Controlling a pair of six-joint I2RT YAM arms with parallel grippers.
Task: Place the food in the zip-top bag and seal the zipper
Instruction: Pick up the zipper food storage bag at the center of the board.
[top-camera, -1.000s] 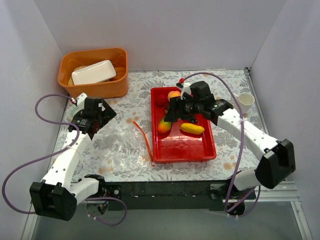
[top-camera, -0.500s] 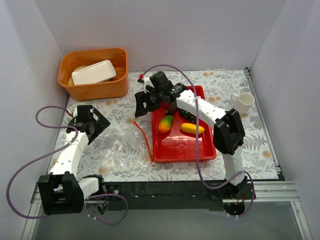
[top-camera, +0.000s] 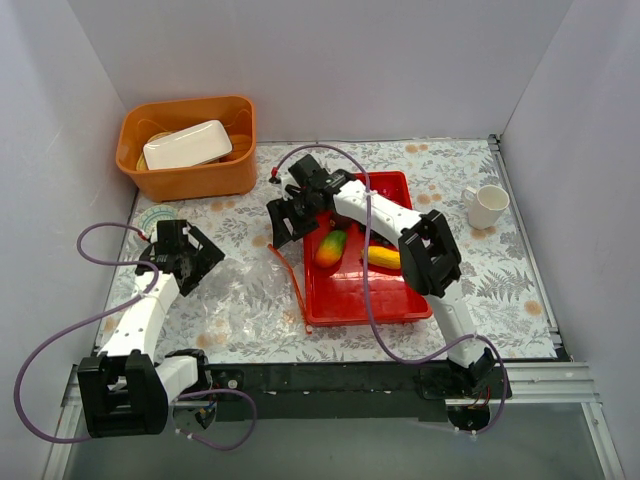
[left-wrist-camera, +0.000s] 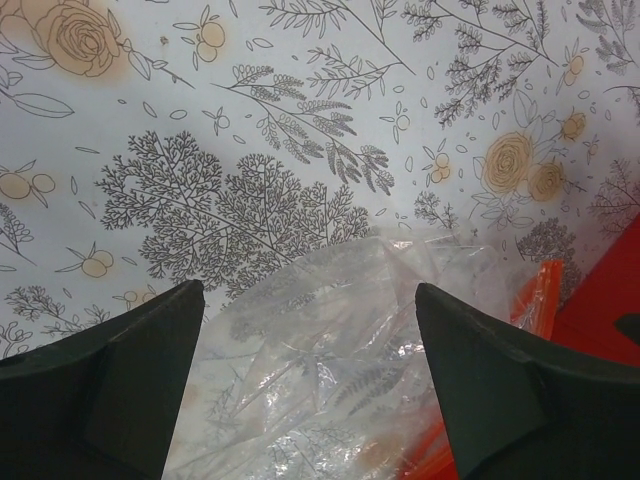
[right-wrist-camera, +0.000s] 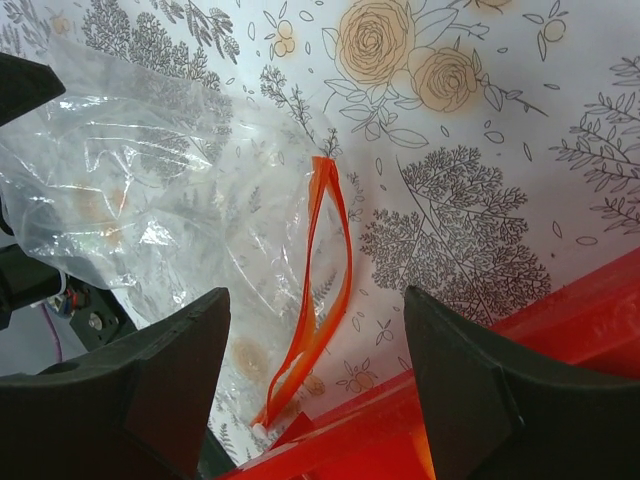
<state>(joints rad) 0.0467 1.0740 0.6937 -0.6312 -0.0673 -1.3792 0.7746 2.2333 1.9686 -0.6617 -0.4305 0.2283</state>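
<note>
The clear zip-top bag (top-camera: 245, 295) lies crumpled on the floral cloth, left of the red tray (top-camera: 372, 312). Its orange-red zipper (top-camera: 290, 283) runs along the tray's left side, and its two strips (right-wrist-camera: 346, 256) stand slightly apart. In the tray lie a green-orange mango (top-camera: 331, 246) and a yellow oblong piece (top-camera: 383, 257); my right arm hides the other food. The right gripper (top-camera: 281, 226) (right-wrist-camera: 315, 292) hangs open and empty above the zipper's far end. The left gripper (top-camera: 200, 262) (left-wrist-camera: 308, 290) is open over the bag's (left-wrist-camera: 320, 370) left part.
An orange basin (top-camera: 190, 172) holding a white container (top-camera: 187, 143) stands at the back left. A white cup (top-camera: 488, 205) sits at the right edge. A green-ringed disc (top-camera: 158, 214) peeks out beside my left arm. White walls close in three sides.
My right gripper swung left out of the tray and now hangs over the bag's zipper. My left gripper shifted nearer and toward the bag.
</note>
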